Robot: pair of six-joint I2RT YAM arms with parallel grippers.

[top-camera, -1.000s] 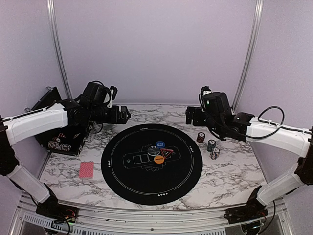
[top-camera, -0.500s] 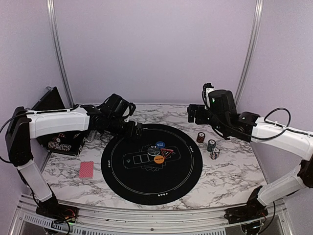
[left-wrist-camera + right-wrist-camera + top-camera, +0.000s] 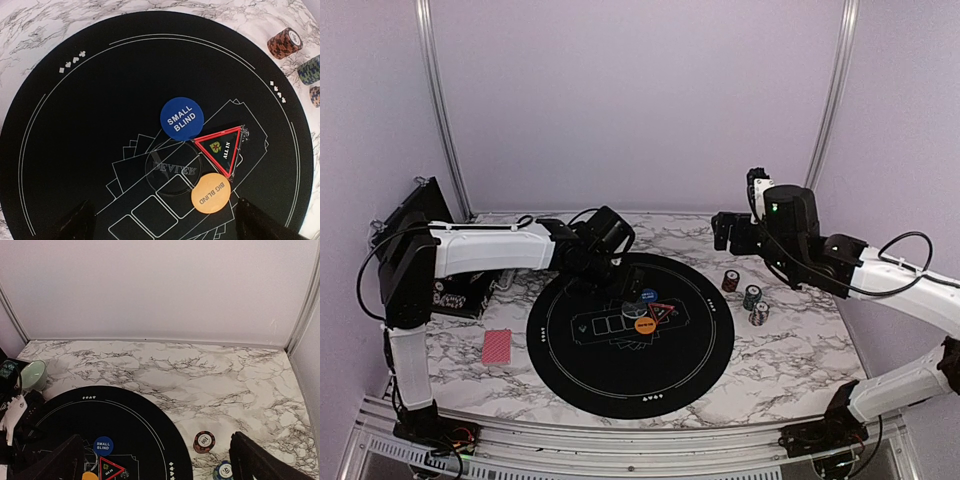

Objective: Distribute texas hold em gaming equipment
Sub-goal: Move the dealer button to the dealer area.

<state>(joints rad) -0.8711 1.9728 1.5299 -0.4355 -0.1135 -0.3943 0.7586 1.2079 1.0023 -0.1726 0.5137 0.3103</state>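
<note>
Hovering above the far-centre part of the large round black felt mat (image 3: 580, 370), the left gripper (image 3: 611, 266) held its jaws spread wide with nothing between them. Its wrist view looked straight down on the cluster at the mat's centre, which suggested it was lining up on one of those pieces. That cluster sat bunched together rather than dealt out. The blue round disc printed SMALL BLIND (image 3: 182, 118) met a corner of the red-edged triangular ALL IN marker (image 3: 220, 148). The orange round disc printed BIG BLIND (image 3: 210, 193) lay just below the triangle, and a dark see-through round DEALER disc (image 3: 172, 170) lay beside them, touching the orange one. The three short stacks of striped poker chips (image 3: 751, 297) stood off the mat near the right edge of the white marbled worktop (image 3: 790, 370). They were close to the right gripper (image 3: 728, 232), which hung above the worktop's far-right part, likewise wide and empty, probably placed to serve that side. The red-backed deck of playing cards (image 3: 497, 346) lay alone toward the near-left corner, well apart from both grippers. A small teal bowl (image 3: 32, 375) stood toward the far-left of the worktop, just off the mat. Nothing appeared distributed yet.
</note>
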